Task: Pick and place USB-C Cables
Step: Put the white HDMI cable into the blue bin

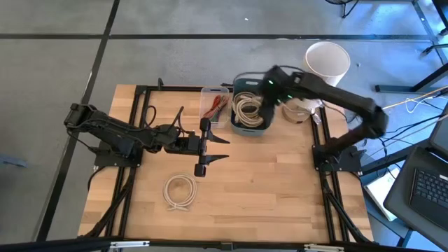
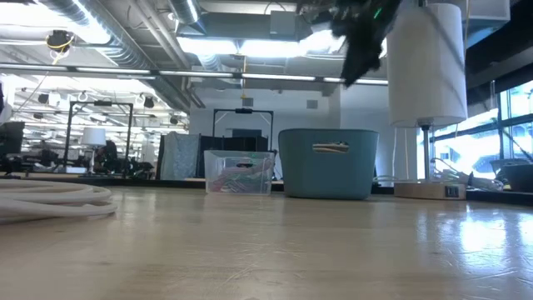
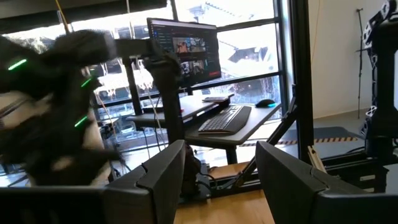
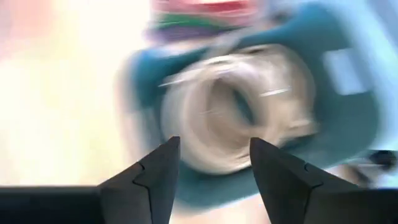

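Cream cable coils [image 1: 246, 108] fill the teal bin [image 1: 251, 128] at the desk's [image 1: 266, 182] far edge; one coil [image 1: 180, 191] lies near-left. The right hand [image 4: 213, 163] hovers above the bin, spread and empty. The left hand [image 1: 210, 149], spread, waits mid-desk.

Bare tabletop [image 1: 280, 182] right of lone coil [image 1: 180, 192], teal bin [image 1: 250, 126] rear

Wooden table [image 1: 266, 182], teal bin [image 1: 250, 127], clear plastic box [image 1: 211, 92], white lamp shade [image 1: 327, 59], laptop [image 1: 427, 189]
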`<control>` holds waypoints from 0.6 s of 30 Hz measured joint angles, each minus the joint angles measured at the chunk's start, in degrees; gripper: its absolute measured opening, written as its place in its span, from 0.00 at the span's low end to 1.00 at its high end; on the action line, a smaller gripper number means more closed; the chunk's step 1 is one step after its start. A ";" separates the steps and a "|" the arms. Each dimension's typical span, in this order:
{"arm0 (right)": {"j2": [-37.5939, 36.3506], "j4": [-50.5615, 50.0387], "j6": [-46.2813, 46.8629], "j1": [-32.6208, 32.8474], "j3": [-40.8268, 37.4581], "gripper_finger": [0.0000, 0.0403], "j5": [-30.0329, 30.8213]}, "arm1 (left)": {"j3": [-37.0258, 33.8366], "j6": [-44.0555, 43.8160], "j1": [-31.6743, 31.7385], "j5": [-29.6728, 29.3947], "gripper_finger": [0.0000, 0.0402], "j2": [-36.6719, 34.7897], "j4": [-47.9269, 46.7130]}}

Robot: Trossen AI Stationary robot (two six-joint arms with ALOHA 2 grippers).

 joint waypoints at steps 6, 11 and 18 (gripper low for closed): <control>-11.13 -11.21 9.69 12.05 0.00 0.49 -10.71 | -0.01 0.00 0.00 -0.02 0.48 0.00 0.00; -17.85 -11.55 20.09 25.39 0.00 0.49 -8.32 | 0.00 -0.02 -0.02 -0.02 0.48 0.00 0.00; -21.82 -1.60 29.94 43.62 -5.00 0.49 1.19 | -0.01 0.00 -0.02 0.00 0.48 0.00 0.00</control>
